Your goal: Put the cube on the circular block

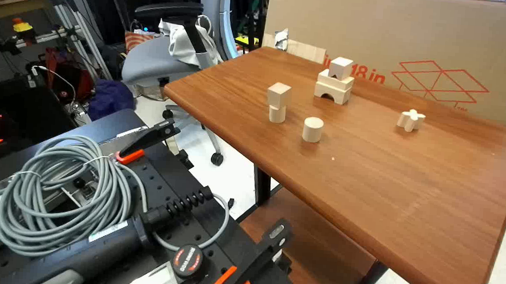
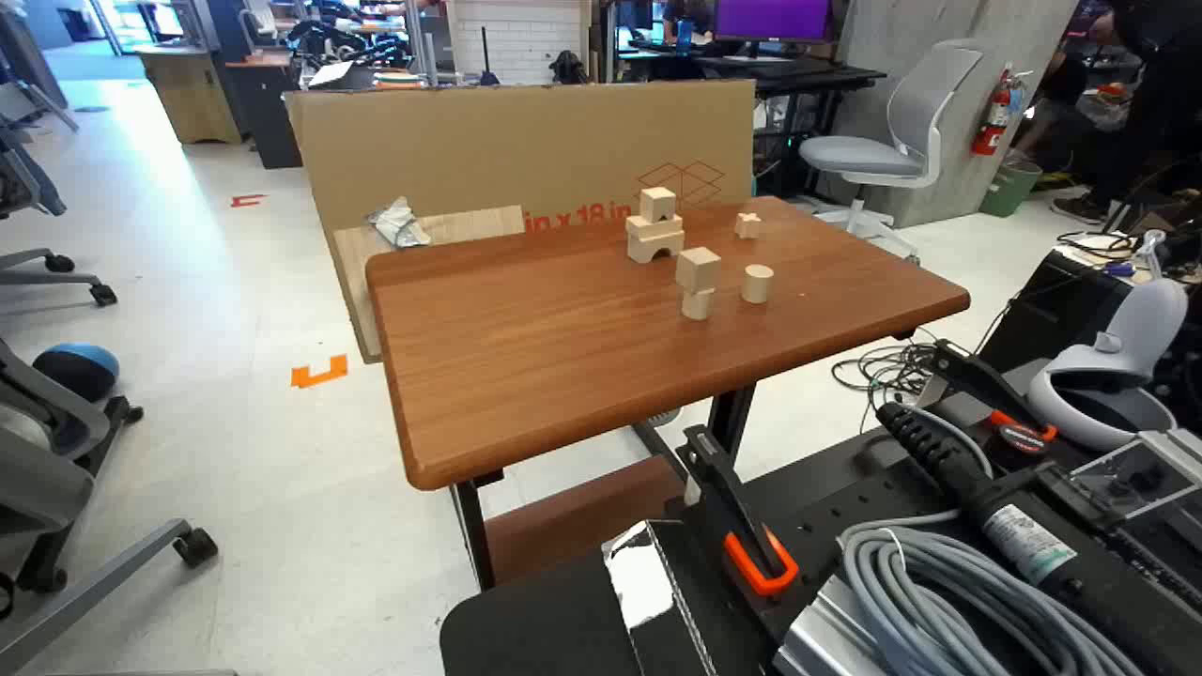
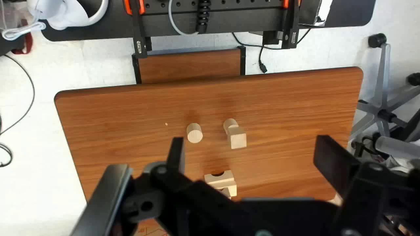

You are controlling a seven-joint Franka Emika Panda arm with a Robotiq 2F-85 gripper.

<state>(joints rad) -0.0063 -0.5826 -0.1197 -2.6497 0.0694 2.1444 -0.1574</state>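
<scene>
A pale wooden cube (image 1: pixel 279 95) rests on top of a short round block (image 1: pixel 277 114), a little off centre. The same cube (image 2: pixel 698 269) and round block (image 2: pixel 696 305) show in an exterior view, and the cube (image 3: pixel 237 139) and part of the round block (image 3: pixel 230 124) in the wrist view. Another short pale cylinder (image 1: pixel 312 129) stands alone beside them with a bare flat top; it also shows in an exterior view (image 2: pixel 757 284) and the wrist view (image 3: pixel 195 133). My gripper (image 3: pixel 251 144) is open and empty, high above the table; it is outside both exterior views.
An arch block (image 1: pixel 332 93) carries a flat block (image 1: pixel 335 80) and a notched block (image 1: pixel 341 69). A star-shaped block (image 1: pixel 411 120) stands apart on the brown table (image 1: pixel 388 182). A cardboard sheet (image 1: pixel 377 26) stands along one table edge.
</scene>
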